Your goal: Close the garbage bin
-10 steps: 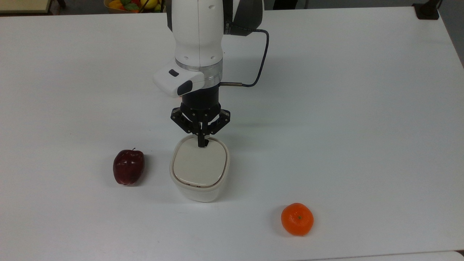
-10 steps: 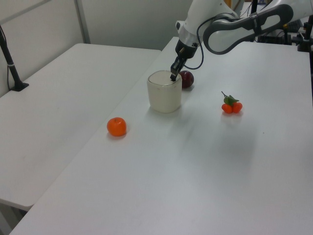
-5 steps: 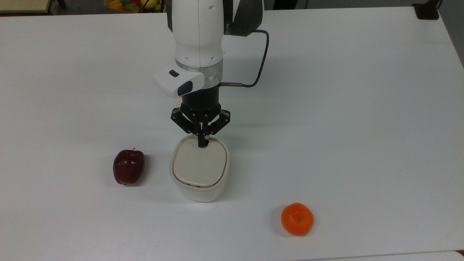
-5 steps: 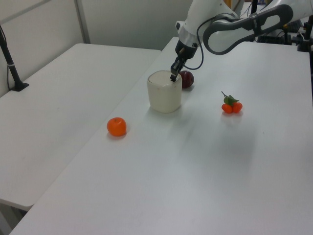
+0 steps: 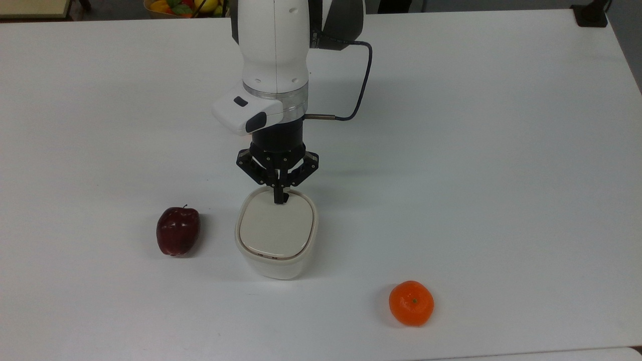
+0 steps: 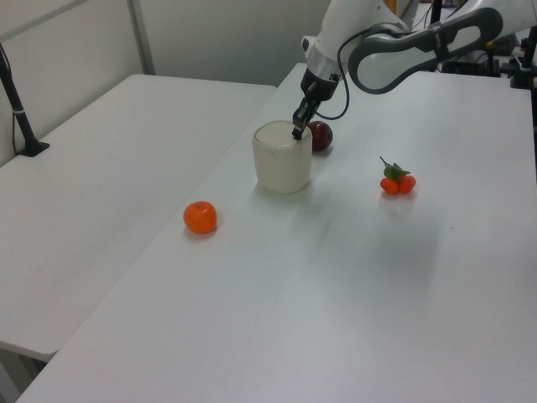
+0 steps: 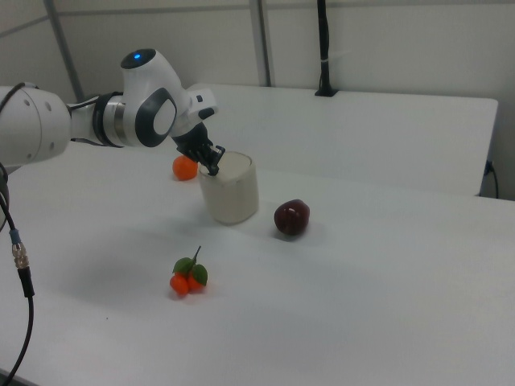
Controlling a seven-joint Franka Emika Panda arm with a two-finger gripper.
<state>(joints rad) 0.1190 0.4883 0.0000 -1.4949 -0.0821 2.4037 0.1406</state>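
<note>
The garbage bin (image 5: 276, 250) is a cream-white rounded-square tub in the middle of the table, also in the left view (image 6: 282, 159) and the right view (image 7: 230, 191). Its beige lid (image 5: 276, 225) lies flat on the rim, closed. My gripper (image 5: 279, 199) points down at a slant at the lid's far edge, fingers shut together, tips at the small black tab on the lid. In the left view the gripper (image 6: 297, 132) touches the lid's right edge; in the right view the gripper (image 7: 213, 168) sits at the bin's left rim.
A dark red apple (image 5: 178, 231) lies left of the bin in the top view. An orange (image 5: 411, 303) sits near the front right. A small cluster of orange fruit with leaves (image 6: 397, 180) lies on the table in the left view. A black cable (image 5: 362, 80) hangs from the arm.
</note>
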